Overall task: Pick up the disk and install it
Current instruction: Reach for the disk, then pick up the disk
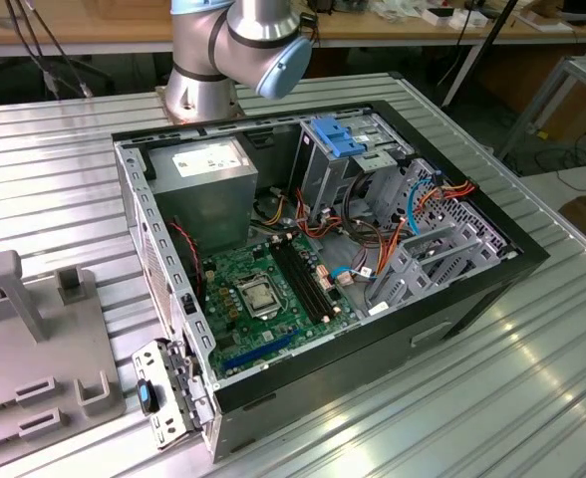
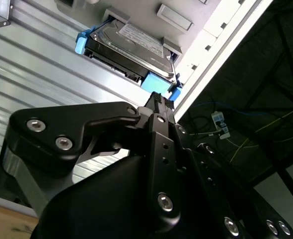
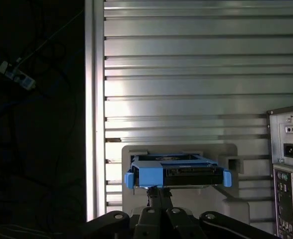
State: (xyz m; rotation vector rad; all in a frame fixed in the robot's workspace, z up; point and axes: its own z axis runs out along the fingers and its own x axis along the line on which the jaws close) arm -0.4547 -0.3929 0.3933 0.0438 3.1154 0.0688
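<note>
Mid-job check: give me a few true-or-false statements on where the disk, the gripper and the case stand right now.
1. The disk rests in the grey holder on the ribbed metal table, outside the computer case. True.
2. The case is closed by its side panel. False: it lies open, with the motherboard showing.
3. In both wrist views the gripper is close to the disk's blue frame. True.
4. The disk's frame is red. False: it is bright blue.
</note>
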